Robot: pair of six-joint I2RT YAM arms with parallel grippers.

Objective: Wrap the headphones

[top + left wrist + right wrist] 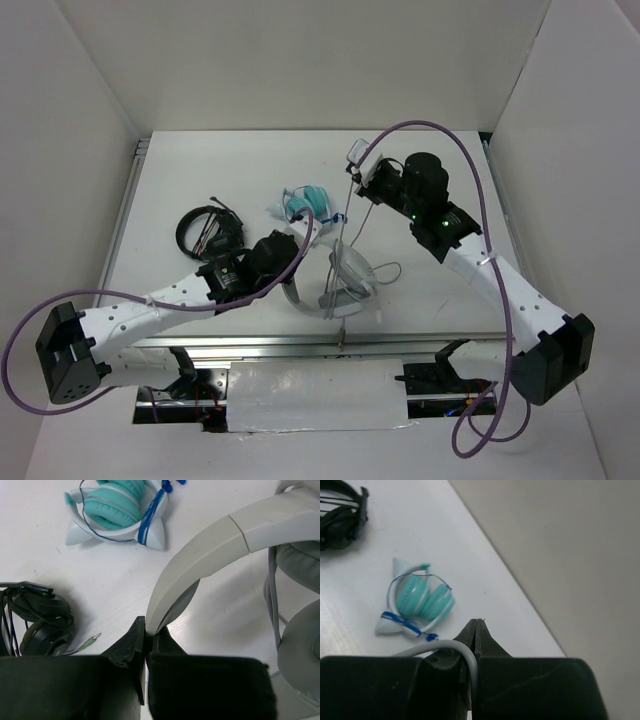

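Note:
The white headphones (345, 285) are held up above the table's front centre. In the left wrist view their wide headband (210, 545) arches up to the right, with the grey earcups (300, 655) at the right edge. My left gripper (150, 630) is shut on the lower end of the headband; it also shows in the top view (300, 235). The thin grey cable (345, 240) runs taut from the headphones up to my right gripper (358, 165), raised behind them. In the right wrist view, that gripper (478, 622) is shut with the cable (465, 655) looping between its fingers.
Small teal headphones (308, 203) lie just behind my left gripper and also show in both wrist views (117, 505) (422, 600). A black coiled headset (208, 230) lies to the left, its green jack plug (92, 639) on the table. White walls (560, 110) enclose the table.

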